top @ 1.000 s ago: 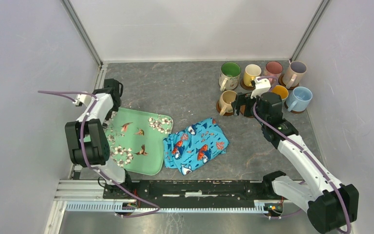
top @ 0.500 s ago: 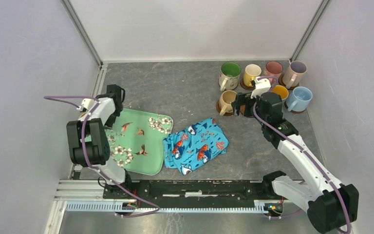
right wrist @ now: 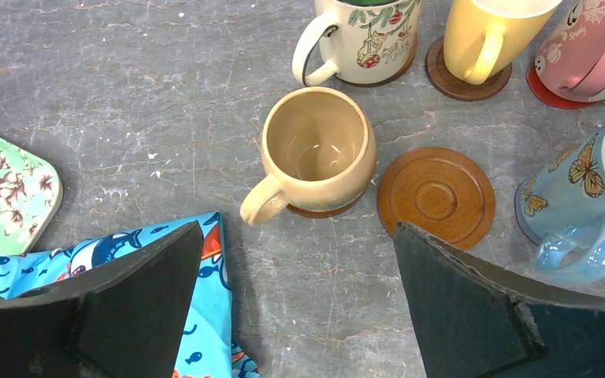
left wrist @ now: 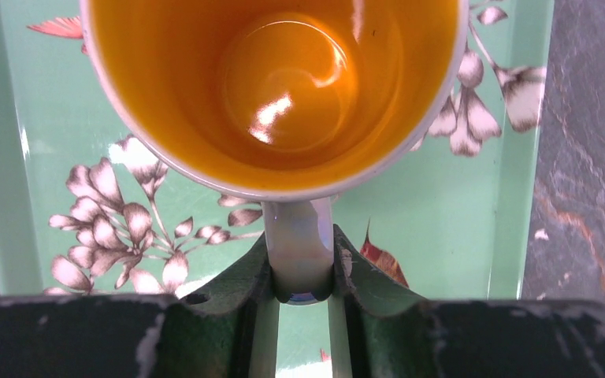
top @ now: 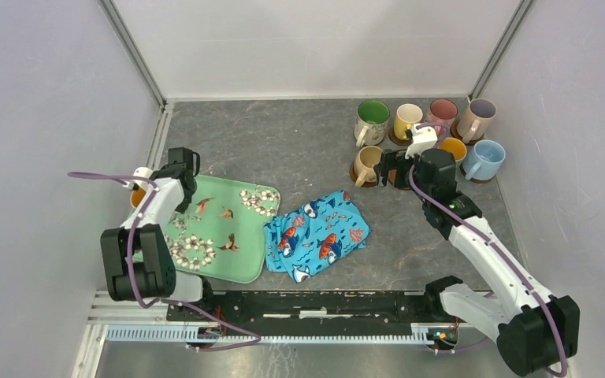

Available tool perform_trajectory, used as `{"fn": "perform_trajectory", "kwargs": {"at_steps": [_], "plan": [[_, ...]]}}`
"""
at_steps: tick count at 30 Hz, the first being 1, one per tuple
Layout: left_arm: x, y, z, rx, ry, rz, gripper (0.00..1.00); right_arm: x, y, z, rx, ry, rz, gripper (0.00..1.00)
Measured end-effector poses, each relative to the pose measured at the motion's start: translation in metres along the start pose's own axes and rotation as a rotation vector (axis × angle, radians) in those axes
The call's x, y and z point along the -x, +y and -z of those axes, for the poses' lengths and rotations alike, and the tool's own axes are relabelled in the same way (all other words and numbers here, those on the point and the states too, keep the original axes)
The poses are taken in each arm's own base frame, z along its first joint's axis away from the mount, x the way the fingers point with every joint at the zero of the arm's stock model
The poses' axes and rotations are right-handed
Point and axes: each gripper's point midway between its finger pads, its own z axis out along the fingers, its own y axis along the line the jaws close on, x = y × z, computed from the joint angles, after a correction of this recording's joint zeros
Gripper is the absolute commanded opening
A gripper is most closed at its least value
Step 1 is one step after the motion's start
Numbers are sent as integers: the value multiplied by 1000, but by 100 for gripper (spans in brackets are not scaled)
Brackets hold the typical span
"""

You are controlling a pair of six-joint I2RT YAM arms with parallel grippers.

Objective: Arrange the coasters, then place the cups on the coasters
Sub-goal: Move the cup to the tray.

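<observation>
An orange-lined cup [left wrist: 283,87] hangs over the green floral tray [left wrist: 39,157], and my left gripper [left wrist: 299,253] is shut on its white handle [left wrist: 299,244]. From above, that cup [top: 136,197] shows at the tray's left edge. Several cups stand on coasters at the back right: green-inside [top: 373,120], yellow [top: 407,120], pink [top: 443,110], lilac-lined [top: 479,116], light blue [top: 484,157]. My right gripper [right wrist: 297,226] is open, hovering just in front of the beige cup [right wrist: 319,150] and a bare ringed brown coaster [right wrist: 436,195].
A blue fish-print cloth [top: 319,232] lies crumpled at centre front, right of the tray [top: 244,260]. A butterfly mug with an orange inside [right wrist: 591,205] stands right of the bare coaster. Grey walls close in the table on three sides.
My left gripper has closed onto the orange-lined cup's handle, and the left arm has swung toward the front left. The right arm has not moved.
</observation>
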Motion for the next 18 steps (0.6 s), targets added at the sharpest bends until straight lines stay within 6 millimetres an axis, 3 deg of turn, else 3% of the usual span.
{"fn": "perform_trajectory", "kwargs": {"at_steps": [7, 18], "plan": [[-24, -7, 29, -123, 55, -54, 11, -1, 0, -2, 1, 3, 1, 98], [-105, -28, 100, -371, 148, -262, 10, -6, 4, -5, 8, 20, 6, 98]]}}
